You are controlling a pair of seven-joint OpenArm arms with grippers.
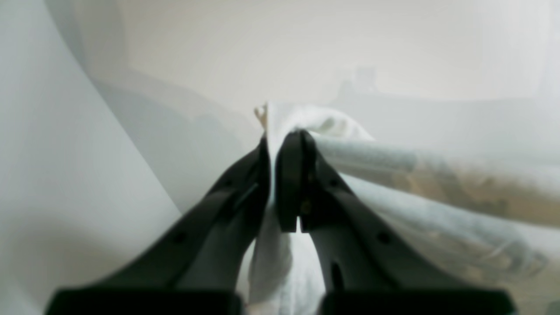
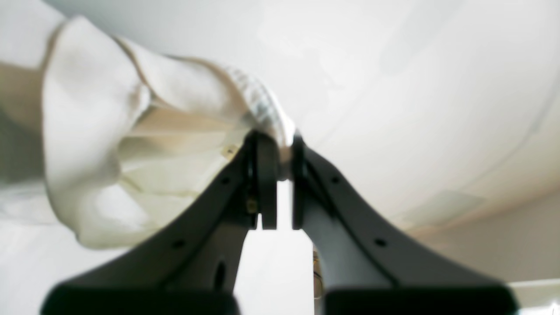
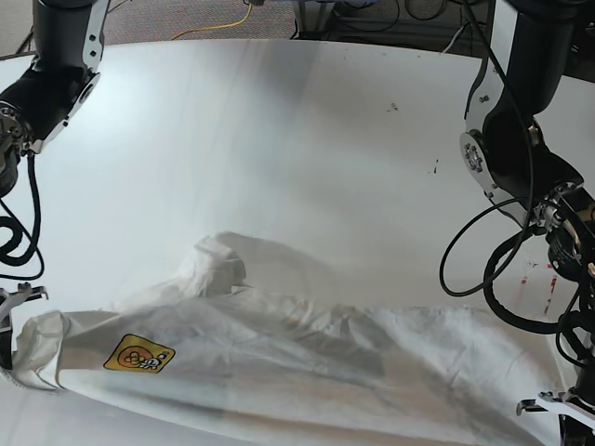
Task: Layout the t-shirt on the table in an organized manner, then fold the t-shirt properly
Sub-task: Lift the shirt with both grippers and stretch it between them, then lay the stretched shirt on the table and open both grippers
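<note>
L claw [image 1: 286,144]: your jaws pinch a white fold of the t-shirt [image 1: 306,120].
R claw [image 2: 280,148]: also clamped on a hem of the shirt.
T-shirt: stretched btw both claws, along near edge of counter [image 3: 307,121]; yellow graphic [image 3: 138,354] near left end.

No readable words or numbers anywhere in these views. In the base view, lower left of the frame, the t-shirt [image 3: 279,367] carries a small yellow-orange diamond patch [image 3: 138,354] with a dark cartoon figure on it, too small to make out any lettering. At the right edge of that view there are faint red marks [image 3: 548,295] on the bench [image 3: 297,139], just strokes and no legible characters, and both wrist views are too blurred to give any text.
</note>
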